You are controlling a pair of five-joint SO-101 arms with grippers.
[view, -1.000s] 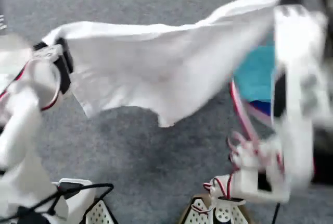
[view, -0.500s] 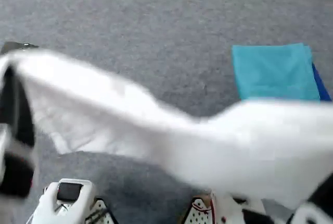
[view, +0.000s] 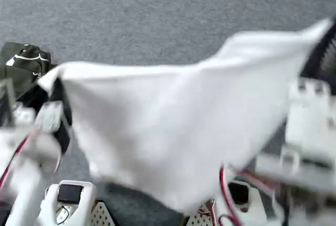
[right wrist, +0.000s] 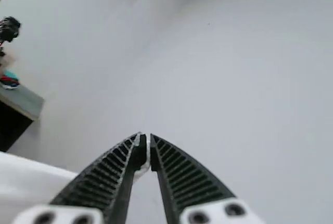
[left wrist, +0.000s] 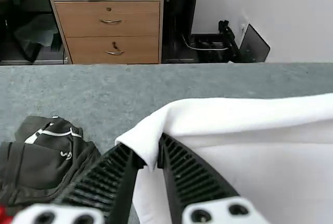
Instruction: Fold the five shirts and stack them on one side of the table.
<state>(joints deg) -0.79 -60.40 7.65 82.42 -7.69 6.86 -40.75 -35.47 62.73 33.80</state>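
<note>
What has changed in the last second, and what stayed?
The white shirt, high near the arm bases half a second ago, has swung back out and now covers the folded teal shirt. The left gripper and right gripper kept their jaws shut on it. The dark shirt stayed put.

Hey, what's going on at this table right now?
Two arms hold a white shirt spread between them above the grey table. The left gripper is clamped on one corner, the right gripper on the opposite end. A crumpled dark shirt lies on the table beside the left arm, not yet folded.
</note>
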